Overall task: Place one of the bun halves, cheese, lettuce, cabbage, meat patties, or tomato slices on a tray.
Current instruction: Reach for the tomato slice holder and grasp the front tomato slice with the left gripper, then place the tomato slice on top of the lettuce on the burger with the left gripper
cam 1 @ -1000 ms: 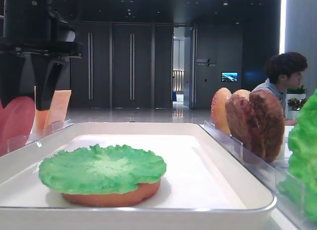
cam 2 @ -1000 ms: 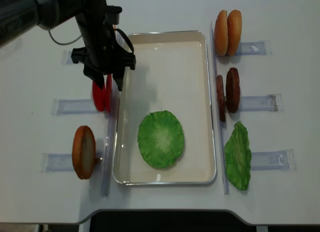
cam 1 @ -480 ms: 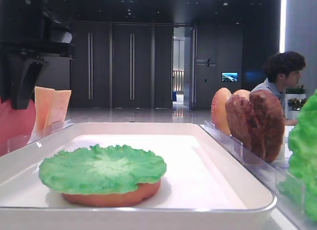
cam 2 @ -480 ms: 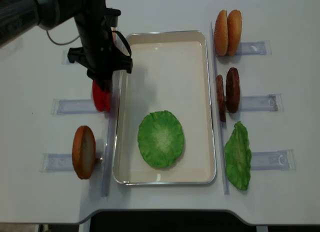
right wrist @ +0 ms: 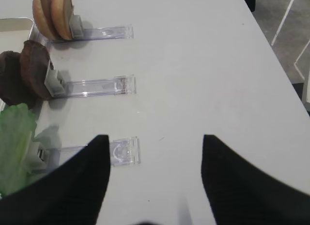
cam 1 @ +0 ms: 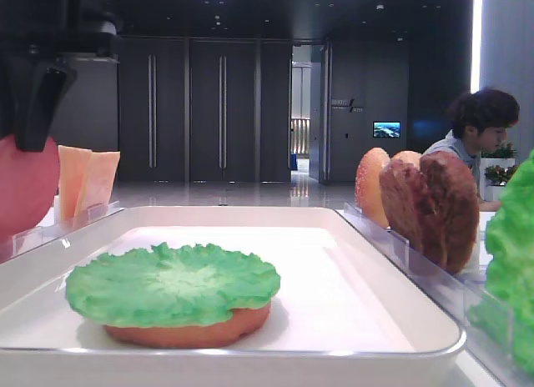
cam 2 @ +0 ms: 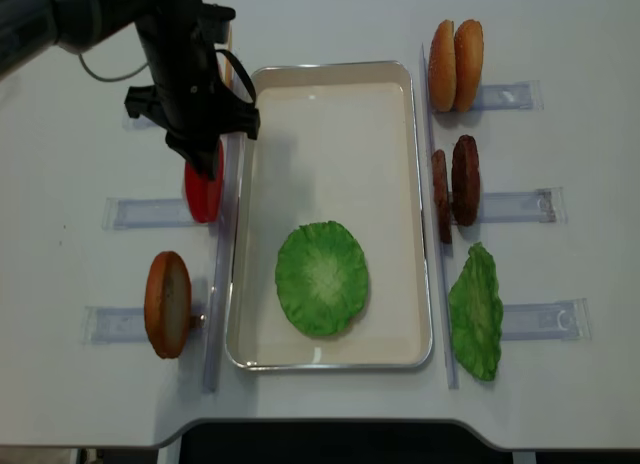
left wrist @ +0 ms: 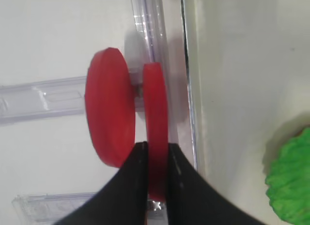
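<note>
Two red tomato slices (left wrist: 110, 113) stand on edge in a clear holder just left of the white tray (cam 2: 330, 70). My left gripper (left wrist: 157, 154) is shut on the slice nearer the tray (left wrist: 155, 104), one black finger (left wrist: 131, 186) on each face. From above, the left gripper (cam 2: 207, 156) hangs over the tomato slices (cam 2: 203, 196). On the tray lies a lettuce leaf (cam 2: 322, 277) on top of a flat bun half (cam 1: 188, 333). My right gripper (right wrist: 155, 152) is open above bare table, holding nothing.
Cheese slices (cam 1: 88, 183) stand behind the tomatoes. A bun half (cam 2: 167, 304) stands at the near left. Right of the tray stand bun halves (cam 2: 455, 64), meat patties (cam 2: 455, 184) and lettuce (cam 2: 475, 309), all in clear holder strips (cam 2: 525, 206).
The left jaws have shut onto the tomato slice nearer the tray. The left arm has shifted slightly towards the far side; the right arm's earlier state is not shown.
</note>
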`<state>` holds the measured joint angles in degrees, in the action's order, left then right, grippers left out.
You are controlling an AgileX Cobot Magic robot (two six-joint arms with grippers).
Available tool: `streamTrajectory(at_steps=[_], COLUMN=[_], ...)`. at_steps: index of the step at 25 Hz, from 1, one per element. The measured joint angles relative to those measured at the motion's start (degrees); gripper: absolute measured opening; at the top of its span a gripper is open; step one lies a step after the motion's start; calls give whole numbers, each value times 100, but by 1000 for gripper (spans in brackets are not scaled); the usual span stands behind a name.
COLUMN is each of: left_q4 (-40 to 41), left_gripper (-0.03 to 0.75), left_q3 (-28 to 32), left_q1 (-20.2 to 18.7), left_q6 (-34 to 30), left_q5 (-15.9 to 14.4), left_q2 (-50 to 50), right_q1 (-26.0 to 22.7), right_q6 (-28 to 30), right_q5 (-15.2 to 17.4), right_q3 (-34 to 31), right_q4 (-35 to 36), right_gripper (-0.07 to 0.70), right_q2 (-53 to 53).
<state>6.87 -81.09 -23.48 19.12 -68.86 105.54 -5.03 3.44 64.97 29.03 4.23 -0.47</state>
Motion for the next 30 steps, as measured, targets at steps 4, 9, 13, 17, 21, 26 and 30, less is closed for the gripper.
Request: streamTrajectory(at_steps=[4,9,13,17,21,26,30], left_q4=[-256,-770,-1529,-2250,-2900,-3645,-4024], left_gripper=[66,66,66,66,66,66,66], left_q3=[0,0,0,9,353,1070,1556], left_q1=[0,0,0,-42,-113,-112,-112], left_q6=[-40,-221,-542,-902,-1267,-1831,-2179], left_q5=[-64,-70,-83,-89,-49,452,834], left_q2=[-181,-474,-689,-746,-872,-1093,-1260], right_q1=[0,0,0,0,0,0,0], right_q6=[0,0,0,0,0,0,0], right_q5=[0,0,0,0,0,0,0], right_q3=[0,0,0,0,0,0,0], right_q4=[0,0,0,0,0,0,0], right_gripper=[400,400,400,400,400,400,400], right_q2=[0,0,0,0,0,0,0])
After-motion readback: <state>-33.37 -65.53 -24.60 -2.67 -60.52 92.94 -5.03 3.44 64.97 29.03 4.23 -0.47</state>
